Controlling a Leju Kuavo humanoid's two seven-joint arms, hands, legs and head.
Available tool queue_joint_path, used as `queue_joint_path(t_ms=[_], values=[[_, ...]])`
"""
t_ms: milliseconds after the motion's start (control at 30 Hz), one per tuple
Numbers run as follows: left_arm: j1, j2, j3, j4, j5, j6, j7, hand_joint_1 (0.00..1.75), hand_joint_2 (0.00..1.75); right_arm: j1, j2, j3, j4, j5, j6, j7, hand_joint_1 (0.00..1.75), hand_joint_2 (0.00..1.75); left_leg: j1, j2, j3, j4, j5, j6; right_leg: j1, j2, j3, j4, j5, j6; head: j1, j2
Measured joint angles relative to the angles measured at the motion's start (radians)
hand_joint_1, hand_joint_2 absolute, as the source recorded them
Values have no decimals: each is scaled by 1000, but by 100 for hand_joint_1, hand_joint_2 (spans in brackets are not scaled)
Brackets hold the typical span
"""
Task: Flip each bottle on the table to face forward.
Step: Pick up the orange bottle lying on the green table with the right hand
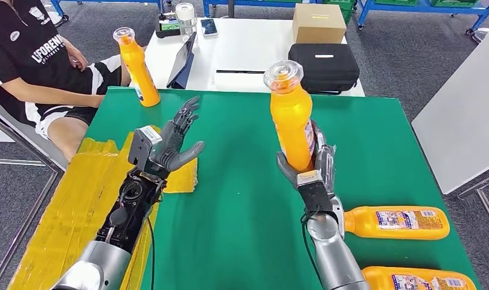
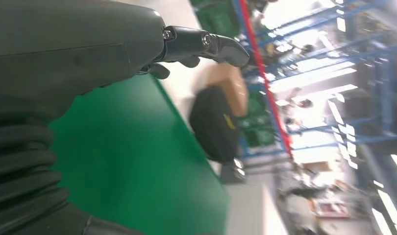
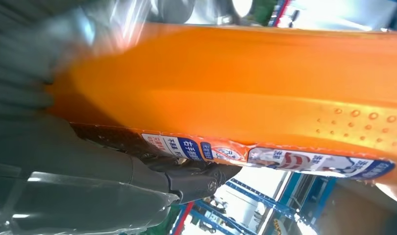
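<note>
The right hand (image 1: 311, 166) wraps its fingers around an orange bottle (image 1: 291, 121) and holds it upright above the green table (image 1: 242, 199). The bottle has a clear cap on top and a label on its side. The left hand (image 1: 172, 142) holds nothing, its fingers spread.

From high up we look forward and down over the green table (image 1: 242, 199); our left wrist camera skims toward its far edge, sharing the black case (image 1: 324, 65); our right sits tight against the held bottle (image 3: 245, 93).
</note>
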Motion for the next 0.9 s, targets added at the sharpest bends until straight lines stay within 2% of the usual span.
queue_joint_path(t_ms=[200,333,900], values=[[42,4,-75,-145,127,-81,16,0,175,-52,26,-4,71,-66,13,-41,175,175,1,0,0,0,0,0,0,0,0,0,0,0,0,0],[56,10,-102,-203,151,-95,23,0,175,-65,35,-4,96,-70,13,-43,175,175,1,0,0,0,0,0,0,0,0,0,0,0,0,0],[77,28,-133,-275,158,-100,24,0,175,-75,42,-4,129,-73,18,-43,175,175,0,0,0,0,0,0,0,0,0,0,0,0,0,0]])
